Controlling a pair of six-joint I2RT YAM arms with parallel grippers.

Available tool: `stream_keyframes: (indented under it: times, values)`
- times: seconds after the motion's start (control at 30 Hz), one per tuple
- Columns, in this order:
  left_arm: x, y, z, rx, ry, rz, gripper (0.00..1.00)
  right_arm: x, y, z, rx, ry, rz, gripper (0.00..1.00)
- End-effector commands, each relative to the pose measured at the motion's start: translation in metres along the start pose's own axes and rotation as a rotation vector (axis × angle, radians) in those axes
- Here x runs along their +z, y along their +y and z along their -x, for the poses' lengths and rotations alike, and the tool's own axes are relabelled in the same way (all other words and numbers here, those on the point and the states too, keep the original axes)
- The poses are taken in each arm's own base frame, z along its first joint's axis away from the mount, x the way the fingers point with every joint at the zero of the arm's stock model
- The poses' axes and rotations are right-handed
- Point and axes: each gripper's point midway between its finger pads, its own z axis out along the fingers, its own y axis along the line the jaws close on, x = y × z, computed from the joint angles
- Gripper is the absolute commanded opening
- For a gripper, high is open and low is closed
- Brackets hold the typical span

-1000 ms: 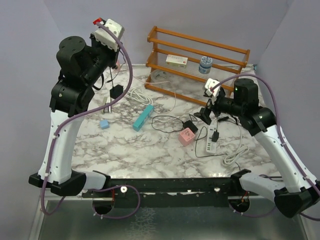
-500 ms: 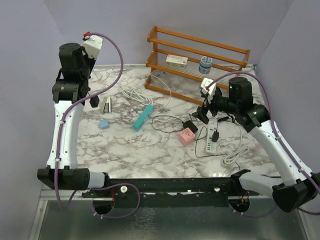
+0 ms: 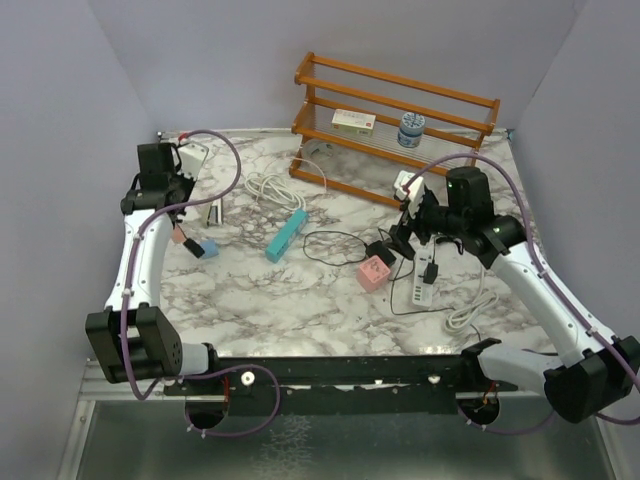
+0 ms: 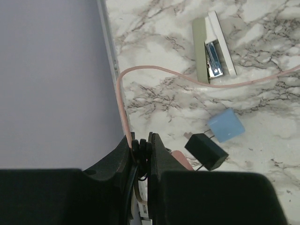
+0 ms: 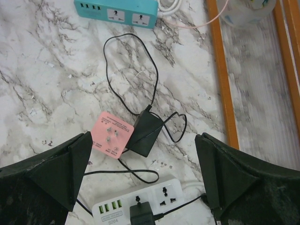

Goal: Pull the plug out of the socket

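We see the left gripper clamped on a pink cable. The black plug is at the counter's 9 o'clock side, just beside a blue cube. In the left wrist view its long axis runs from 10 to 4 o'clock. The right gripper stands wide apart. We can read 'S204' on the white power strip.

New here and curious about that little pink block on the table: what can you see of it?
The pink block is a small square piece, plastic by its look, with metal pins sticking up from its upward face, like a socket adapter. It lies flat on the marbled table. A black plug with a thin black cord sits against one side.
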Motion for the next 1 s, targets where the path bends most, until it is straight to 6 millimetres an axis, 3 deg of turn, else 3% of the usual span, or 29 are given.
stream_keyframes:
  times: [0.0, 0.17, 0.23, 0.47, 0.63, 0.77, 0.9, 0.97]
  values:
    - [0.001, -0.015, -0.016, 0.003, -0.001, -0.044, 0.00, 0.004, 0.000, -0.004, -0.006, -0.012, 0.001, 1.00]
    - [0.005, -0.036, -0.039, 0.003, 0.045, -0.105, 0.00, 0.005, 0.003, -0.013, 0.005, -0.001, 0.000, 1.00]
    - [0.004, -0.055, -0.047, 0.000, 0.048, -0.186, 0.00, 0.007, 0.004, -0.017, 0.009, 0.003, -0.005, 1.00]
    - [-0.001, -0.108, -0.080, -0.003, 0.109, -0.391, 0.19, 0.014, -0.009, -0.039, 0.022, 0.084, -0.063, 1.00]
    - [-0.005, -0.138, -0.083, 0.038, 0.115, -0.494, 0.29, 0.021, -0.002, -0.061, 0.027, 0.162, -0.014, 1.00]
    - [-0.014, -0.158, -0.072, 0.082, 0.084, -0.571, 0.54, 0.024, 0.002, -0.080, 0.035, 0.223, 0.006, 1.00]
    - [-0.026, -0.171, -0.054, 0.152, 0.050, -0.591, 0.95, 0.026, 0.011, -0.095, 0.045, 0.274, 0.048, 1.00]
    - [-0.030, -0.166, -0.042, 0.152, 0.021, -0.571, 0.99, 0.026, 0.016, -0.100, 0.038, 0.292, 0.079, 1.00]
